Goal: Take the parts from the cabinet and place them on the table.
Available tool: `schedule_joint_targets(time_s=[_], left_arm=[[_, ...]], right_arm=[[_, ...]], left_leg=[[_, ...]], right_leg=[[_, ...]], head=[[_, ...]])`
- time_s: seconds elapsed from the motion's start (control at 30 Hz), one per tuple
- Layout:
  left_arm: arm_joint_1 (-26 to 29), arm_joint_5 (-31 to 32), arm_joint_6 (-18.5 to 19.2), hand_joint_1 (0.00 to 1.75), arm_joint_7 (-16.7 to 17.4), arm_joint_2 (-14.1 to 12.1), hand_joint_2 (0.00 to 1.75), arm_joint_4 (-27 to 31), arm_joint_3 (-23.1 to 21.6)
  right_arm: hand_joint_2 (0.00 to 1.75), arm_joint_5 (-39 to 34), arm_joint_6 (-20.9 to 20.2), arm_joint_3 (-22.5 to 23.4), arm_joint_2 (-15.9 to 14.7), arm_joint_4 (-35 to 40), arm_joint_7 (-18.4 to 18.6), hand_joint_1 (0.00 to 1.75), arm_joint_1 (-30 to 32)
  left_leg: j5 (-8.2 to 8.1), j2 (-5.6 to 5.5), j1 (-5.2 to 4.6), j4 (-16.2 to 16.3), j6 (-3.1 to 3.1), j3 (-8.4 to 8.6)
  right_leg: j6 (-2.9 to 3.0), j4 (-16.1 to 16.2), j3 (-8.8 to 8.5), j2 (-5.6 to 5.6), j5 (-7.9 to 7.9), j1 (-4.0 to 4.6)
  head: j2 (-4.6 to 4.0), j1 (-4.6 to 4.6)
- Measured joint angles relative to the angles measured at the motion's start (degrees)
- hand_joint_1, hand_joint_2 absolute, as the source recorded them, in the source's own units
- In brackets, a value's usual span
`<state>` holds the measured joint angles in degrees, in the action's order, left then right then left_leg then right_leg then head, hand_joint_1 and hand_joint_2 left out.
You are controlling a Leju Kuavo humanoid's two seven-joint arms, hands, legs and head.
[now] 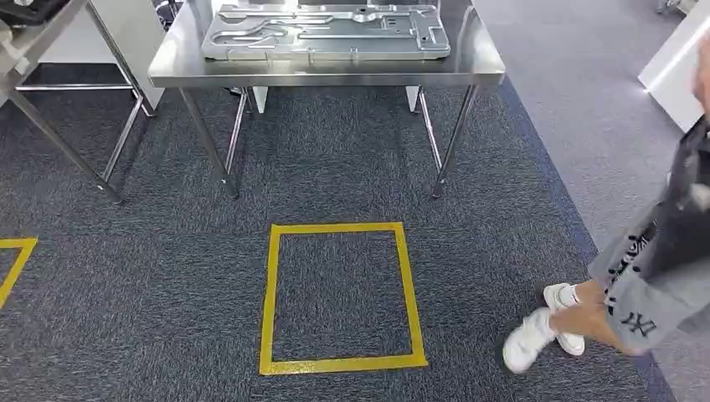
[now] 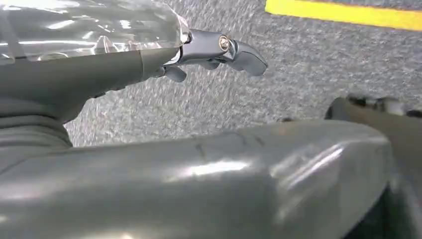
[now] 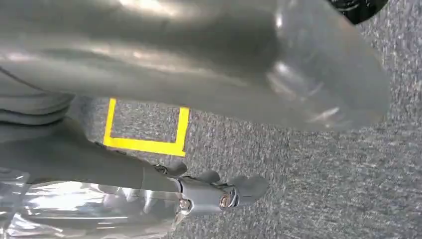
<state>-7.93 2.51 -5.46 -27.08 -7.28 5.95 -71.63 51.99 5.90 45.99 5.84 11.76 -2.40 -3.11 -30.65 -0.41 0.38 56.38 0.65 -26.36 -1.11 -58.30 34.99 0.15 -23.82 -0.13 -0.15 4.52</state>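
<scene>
Head view: metal part (image 1: 325, 32) lies on steel table (image 1: 192, 69) — left hand (image 2: 219, 52) and right hand (image 3: 214, 191) hang empty, fingers extended.

Bright overhead light; glare on table (image 1: 469, 67); person (image 1: 645, 276) blurred

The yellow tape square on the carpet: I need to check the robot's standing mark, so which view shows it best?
The head view: the whole yellow tape square lies on the carpet in front of the steel table. The right wrist view catches part of a yellow tape outline past the right hand; the left wrist view, just a yellow strip.
</scene>
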Motion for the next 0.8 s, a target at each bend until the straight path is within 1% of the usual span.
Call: schedule_joint_targets(time_s=[0.03, 0.07, 0.1, 0.13, 0.17, 0.2, 0.23, 0.27, 0.3, 0.33, 0.37, 0.4, 0.43, 0.5, 0.53, 0.57, 0.6, 0.63, 0.67, 0.7, 0.73, 0.77, 0.8], left_arm=[[-0.02, 0.0, 0.0, 0.0, 0.0, 0.07, 0.0, 0.0, -0.02], [-0.04, 0.0, 0.02, 0.0, 0.04, 0.07, 0.0, 0.0, -0.02], [-0.03, 0.0, 0.02, 0.0, 0.04, 0.09, 0.0, 0.0, -0.02], [-0.02, 0.0, 0.02, 0.0, 0.07, 0.07, 0.0, 0.0, -0.02], [0.01, 0.0, 0.02, 0.0, 0.07, 0.07, 0.0, 0.0, -0.02], [0.0, 0.0, 0.02, 0.0, 0.07, 0.09, 0.0, 0.0, -0.02], [0.01, 0.0, 0.02, 0.0, 0.07, 0.09, 0.0, 0.0, -0.02], [0.02, 0.0, 0.02, 0.0, 0.07, 0.13, 0.0, 0.0, -0.02], [0.02, 0.0, 0.02, 0.0, 0.07, 0.17, 0.0, 0.0, -0.02], [0.01, 0.0, 0.02, 0.0, 0.07, 0.17, 0.0, 0.0, -0.02], [0.0, 0.0, 0.02, 0.0, 0.04, 0.26, 0.0, 0.0, -0.04], [0.0, 0.0, 0.0, 0.0, 0.02, 0.42, 0.0, 0.02, -0.04], [-0.02, 0.0, 0.0, 0.0, 0.02, 0.42, 0.0, 0.02, -0.04], [-0.03, 0.0, 0.0, 0.0, 0.02, 0.42, 0.0, 0.02, -0.04], [0.05, 0.0, 0.0, 0.0, 0.0, 0.42, 0.0, 0.0, -0.04], [0.18, 0.0, 0.02, 0.0, -0.15, 0.42, 0.0, 0.0, -0.04], [0.23, 0.0, 0.02, 0.0, -0.22, 0.46, 0.0, 0.0, -0.07], [0.28, 0.31, 0.02, 0.0, -0.31, 0.46, 0.0, 0.0, -0.13], [0.28, 0.35, 0.02, 0.0, -0.37, 0.46, 0.0, 0.0, -0.24], [0.27, 0.35, 0.02, 0.0, -0.46, 0.48, 0.0, 0.0, -0.41], [0.29, 0.35, 0.02, 0.0, -0.57, 0.48, 0.0, 0.0, -0.5], [0.3, 0.35, 0.02, 0.0, -0.66, 0.48, 0.0, 0.0, -0.61], [0.28, 0.35, 0.02, 0.0, -0.72, 0.48, 0.0, 0.0, -0.81]], right_arm=[[0.0, 0.22, 0.0, 0.0, -0.31, 0.0, -0.02, 0.0, 0.08], [0.0, 0.29, -0.02, -0.02, -0.31, 0.0, -0.04, 0.0, 0.08], [0.0, 0.37, -0.04, -0.02, -0.31, 0.0, -0.17, 0.0, 0.05], [0.0, 0.44, -0.07, -0.02, -0.31, 0.0, -0.26, 0.0, 0.06], [0.0, 0.44, -0.09, -0.02, -0.31, 0.0, -0.35, 0.0, 0.08], [0.0, 0.44, -0.09, -0.02, -0.31, 0.0, -0.46, 0.0, 0.07], [0.0, 0.44, -0.09, -0.02, -0.31, 0.0, -0.57, 0.0, 0.06], [0.0, 0.44, -0.09, -0.02, -0.37, 0.0, -0.68, 0.0, 0.04], [0.0, 0.44, -0.09, -0.02, -0.42, 0.0, -0.72, 0.0, 0.02], [0.0, 0.44, -0.09, -0.02, -0.48, 0.0, -0.72, 0.0, -0.05], [0.0, 0.44, -0.07, -0.02, -0.61, 0.0, -0.72, 0.0, -0.19], [0.0, 0.44, -0.06, -0.02, -0.74, 0.0, -0.74, 0.0, -0.28], [0.0, 0.44, -0.07, -0.02, -0.74, 0.0, -0.77, 0.0, -0.32], [0.0, 0.44, -0.07, -0.04, -0.74, 0.0, -0.79, 0.0, -0.35], [0.0, 0.37, -0.09, -0.04, -0.72, -0.04, -0.79, 0.0, -0.32], [0.0, 0.24, -0.09, -0.04, -0.72, -0.04, -0.77, 0.0, -0.43], [0.0, 0.2, -0.04, -0.04, -0.72, -0.04, -0.79, 0.0, -0.41], [0.0, 0.07, 0.02, -0.02, -0.72, -0.04, -0.79, 0.0, -0.31], [0.0, -0.04, 0.15, -0.02, -0.72, -0.04, -0.79, 0.0, -0.2], [0.0, -0.08, 0.17, -0.02, -0.72, -0.04, -0.83, 0.0, -0.16], [0.0, -0.11, 0.22, 0.0, -0.72, -0.04, -0.85, 0.0, -0.13], [0.0, -0.11, 0.31, 0.04, -0.72, -0.04, -0.85, 0.0, -0.11], [0.0, -0.19, 0.31, 0.11, -0.72, -0.04, -0.85, 0.0, -0.07]], left_leg=[[0.77, 0.55, 0.38, -0.25, 0.55, -0.58], [1.41, 0.59, 0.3, -0.27, 1.03, -1.33], [2.07, 0.66, 0.26, -0.19, 1.33, -1.97], [2.67, 0.71, 0.16, -0.12, 1.43, -2.79], [3.29, 0.82, 0.06, 0.03, 1.45, -3.67], [3.87, 0.89, -0.02, 0.25, 1.43, -4.64], [4.43, 0.99, -0.07, 0.52, 1.37, -5.66], [4.92, 1.04, -0.09, 0.8, 1.25, -6.65], [5.41, 1.05, -0.1, 1.13, 1.13, -7.54], [5.87, 1.02, -0.12, 1.4, 0.98, -8.23], [6.26, 1.01, -0.13, 1.64, 0.79, -8.52], [6.66, 1.0, -0.33, 1.77, 0.4, -8.81], [7.35, 1.09, -0.26, 1.51, 0.02, -8.8], [8.62, 1.12, -0.14, 0.97, -0.65, -8.91], [8.25, 0.99, -0.24, 1.15, -0.99, -9.27], [5.63, 0.87, -0.09, 2.42, -1.15, -9.97], [1.56, 0.87, -0.01, 5.56, -1.31, -10.88], [-2.23, 0.87, 0.15, 9.8, -1.54, -11.84], [-4.77, 0.88, 0.22, 14.26, -1.75, -12.57], [-5.01, 0.88, 0.25, 17.83, -1.92, -12.91], [-3.27, 0.88, 0.26, 19.42, -2.0, -12.56], [-0.14, 0.88, 0.3, 19.22, -2.03, -11.51], [2.83, 0.88, 0.34, 17.54, -1.97, -9.8]], right_leg=[[-0.3, -0.51, 0.49, 0.13, -0.76, -0.37], [-0.61, -2.14, 1.17, 0.0, -3.86, -0.34], [-0.79, -5.64, 2.11, 0.02, -7.7, -0.41], [-1.03, -10.06, 3.13, -0.01, -10.99, -0.49], [-1.19, -14.0, 3.91, 0.0, -12.93, -0.56], [-1.3, -16.74, 4.12, -0.01, -13.13, -0.61], [-1.34, -17.22, 3.23, -0.01, -11.52, -0.62], [-1.25, -15.43, 1.26, -0.01, -8.99, -0.61], [-1.04, -11.67, -1.76, -0.01, -6.65, -0.59], [-0.67, -6.4, -5.62, 0.0, -5.74, -0.54], [-0.11, -1.1, -9.46, 0.01, -7.2, -0.38], [0.25, 3.42, -11.84, 0.01, -8.49, -0.04], [0.45, 3.36, -11.43, 0.03, -8.44, 0.09], [1.24, 3.35, -10.83, 0.04, -7.47, 0.31], [1.87, 3.86, -10.29, -0.23, -6.47, -0.47], [2.38, 3.82, -9.49, -0.44, -5.82, -0.33], [2.76, 3.73, -8.62, -0.57, -5.19, -0.29], [2.85, 3.62, -7.72, -0.64, -4.54, -0.17], [2.89, 3.48, -6.69, -0.66, -4.03, -0.08], [2.87, 3.17, -5.63, -0.65, -3.4, -0.05], [2.77, 2.89, -4.54, -0.66, -2.89, -0.05], [2.64, 2.53, -3.48, -0.66, -2.34, -0.07], [2.45, 2.13, -2.44, -0.67, -1.88, -0.08]], head=[[0.0, 0.0], [0.0, 0.0], [0.0, 0.0], [0.0, 0.0], [0.0, 0.0], [0.0, 0.0], [0.0, 0.0], [0.0, 0.0], [0.0, 0.0], [0.0, 0.0], [0.0, 0.0], [0.0, 0.02], [0.0, 0.0], [0.0, 0.0], [0.0, 0.0], [0.0, 0.02], [0.0, 0.02], [0.0, 0.02], [0.0, 0.02], [0.0, 0.02], [0.0, 0.02], [0.0, 0.02], [0.0, 0.02]])
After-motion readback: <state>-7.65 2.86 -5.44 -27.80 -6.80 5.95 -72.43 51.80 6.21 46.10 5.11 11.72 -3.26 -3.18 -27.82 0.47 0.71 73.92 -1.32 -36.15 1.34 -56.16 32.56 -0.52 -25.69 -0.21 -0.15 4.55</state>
